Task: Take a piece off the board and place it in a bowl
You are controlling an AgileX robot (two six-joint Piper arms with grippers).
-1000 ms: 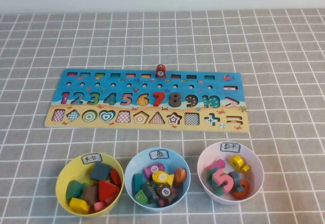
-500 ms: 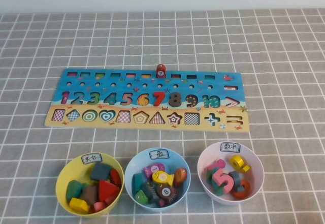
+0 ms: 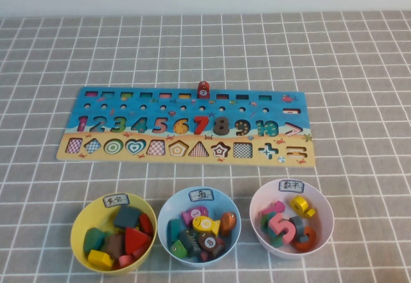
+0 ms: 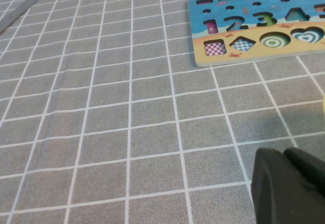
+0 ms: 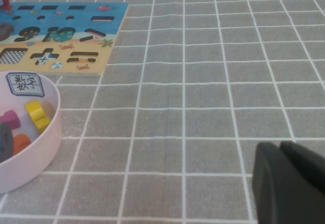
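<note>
The board (image 3: 186, 126) lies flat in the middle of the table. The dark grey-brown piece marked 8 (image 3: 210, 241) lies among other fish pieces inside the light blue bowl (image 3: 168, 211), which stands in front of the board. A red piece marked 7 (image 3: 203, 90) stands on the board's far edge. Neither gripper shows in the high view. My left gripper (image 4: 284, 155) hovers shut and empty over bare cloth near the board's left end (image 4: 254, 31). My right gripper (image 5: 279, 148) hovers shut and empty over bare cloth, right of the board's right end (image 5: 66, 31).
A yellow bowl (image 3: 82, 219) with shape pieces stands left of the blue bowl. A pale pink-white bowl (image 3: 321, 206) with numeral pieces stands to its right and also shows in the right wrist view (image 5: 45, 132). A flat grey numeral 8 (image 3: 221, 126) sits in the board.
</note>
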